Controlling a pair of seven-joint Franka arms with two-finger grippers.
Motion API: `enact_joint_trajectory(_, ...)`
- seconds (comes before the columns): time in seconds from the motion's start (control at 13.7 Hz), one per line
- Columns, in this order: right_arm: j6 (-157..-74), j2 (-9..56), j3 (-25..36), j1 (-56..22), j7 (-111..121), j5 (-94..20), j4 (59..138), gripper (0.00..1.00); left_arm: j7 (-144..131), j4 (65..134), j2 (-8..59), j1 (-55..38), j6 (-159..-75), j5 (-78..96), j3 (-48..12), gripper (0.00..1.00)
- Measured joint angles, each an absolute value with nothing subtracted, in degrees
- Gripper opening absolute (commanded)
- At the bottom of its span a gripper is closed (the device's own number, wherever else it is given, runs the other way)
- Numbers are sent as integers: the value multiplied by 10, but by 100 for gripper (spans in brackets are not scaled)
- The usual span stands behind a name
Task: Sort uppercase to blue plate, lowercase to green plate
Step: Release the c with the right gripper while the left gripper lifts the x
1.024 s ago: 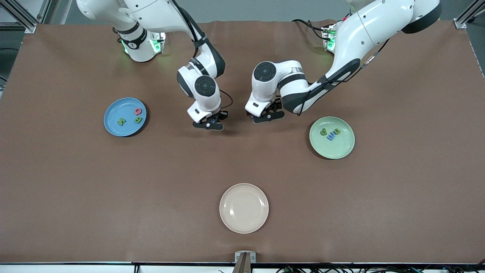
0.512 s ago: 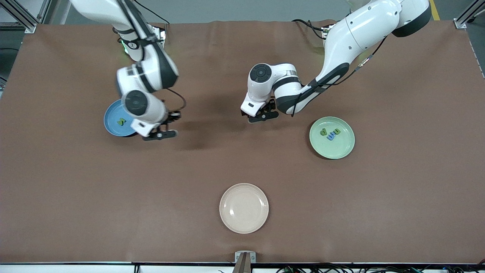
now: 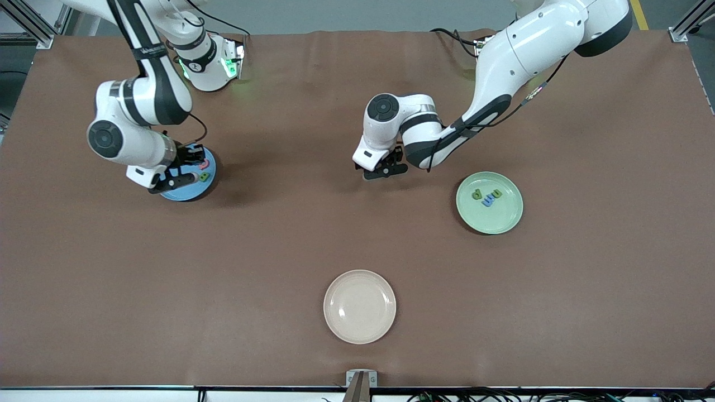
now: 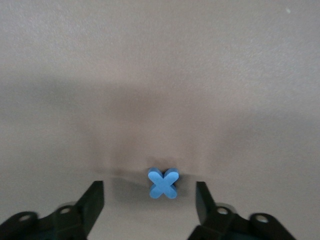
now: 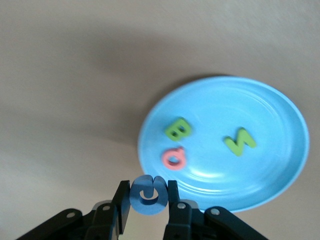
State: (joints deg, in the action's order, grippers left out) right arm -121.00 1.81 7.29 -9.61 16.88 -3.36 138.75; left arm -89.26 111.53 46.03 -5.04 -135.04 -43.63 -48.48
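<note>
- The desk (image 3: 558, 312) is covered in one matte brown sheet, flat and a bit wrinkly up by the arm bases.
- Three round shallow plates, all smooth and glossy. The blue plate (image 3: 191, 193) is right under the right end effector (image 3: 174, 180), which a second ago was mid-desk and has swung over it. The green plate (image 3: 503, 219) is on the desk near the left end effector (image 3: 384, 169), toward the left arm's end. The cream plate (image 3: 360, 306) is empty and well apart from both.
- The right end effector is clamped on a chunky blue foam G (image 5: 146, 195), hanging over the plate's rim. My guess is the drop is next.
- The left end effector has sunk low over the desk, fingers spread either side of the blue foam x (image 4: 163, 183) and not touching it yet. That looks like a pinch starting.
- Already on blue: green B (image 5: 177, 129), pink Q (image 5: 174, 158), green N (image 5: 240, 141).
- Already on green: green p (image 3: 476, 194), blue m (image 3: 489, 200), plus a small green letter (image 3: 496, 193) touching the m.
- So G and x are the last two, nearly sorted.
</note>
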Motion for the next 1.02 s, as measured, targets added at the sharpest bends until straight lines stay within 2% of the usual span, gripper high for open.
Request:
enact_joint_trajectory(0.22, -1255, 17, 74, -27, 248, -33, 1423, 4, -893, 1115, 469, -52, -1351, -436, -485, 54)
enact_joint_trajectory(0.29, -1275, 17, 74, -22, 254, -33, 1438, 23, -893, 1115, 470, -54, -1351, -436, -484, 51)
enact_joint_trajectory(0.37, -1290, 17, 72, -23, 254, -33, 1448, 81, -893, 1113, 470, -56, -1351, -436, -483, 49)
enact_joint_trajectory(0.44, -1296, 17, 69, -23, 254, -33, 1454, 100, -893, 1111, 470, -58, -1351, -436, -482, 46)
enact_joint_trajectory(1.02, -1301, 17, 66, -23, 254, -33, 1449, 100, -894, 1098, 469, -73, -1351, -433, -471, 38)
